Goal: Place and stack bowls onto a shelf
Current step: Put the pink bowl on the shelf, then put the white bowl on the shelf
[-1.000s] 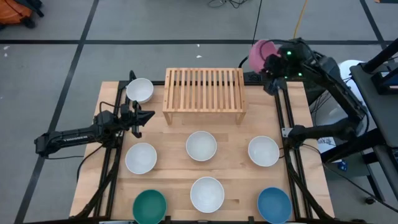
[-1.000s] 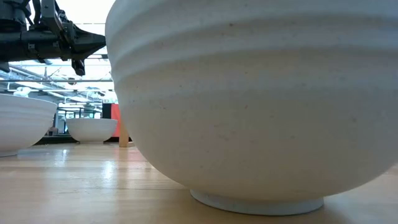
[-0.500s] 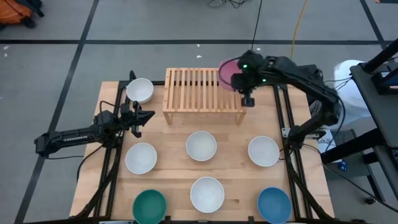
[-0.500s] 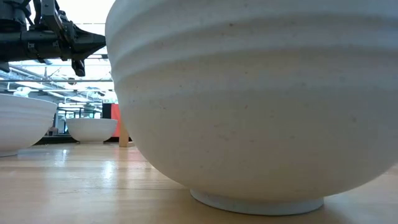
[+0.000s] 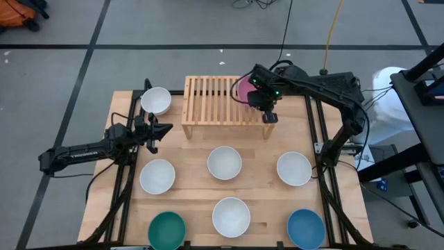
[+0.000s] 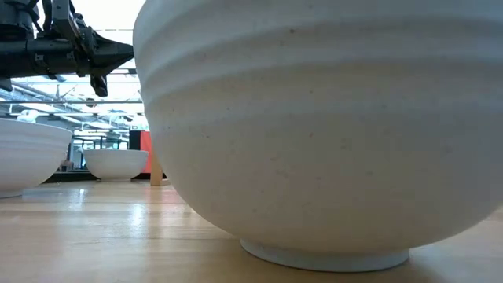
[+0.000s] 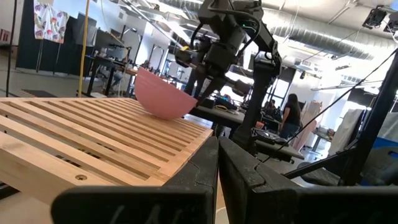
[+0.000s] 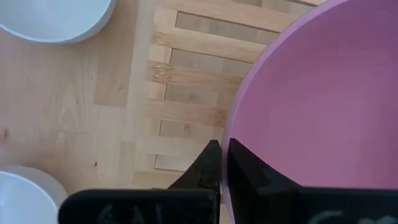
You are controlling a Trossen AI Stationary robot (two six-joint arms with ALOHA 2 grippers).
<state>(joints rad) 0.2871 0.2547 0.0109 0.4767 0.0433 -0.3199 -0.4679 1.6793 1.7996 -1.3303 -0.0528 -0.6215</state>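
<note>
Gripping pink bowl [image 5: 244, 88] rim, R tool [image 5: 257, 94] (fingers clamped) over shelf [image 5: 215, 104].

Two dark jointed arms (green lights glowing on one) with black fingers [image 7: 249, 180].

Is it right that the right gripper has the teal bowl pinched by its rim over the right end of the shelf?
Not quite: the bowl is pink, not teal. The high view shows the right gripper shut on the pink bowl over the right end of the shelf; the teal bowl sits on the table's front left.
</note>
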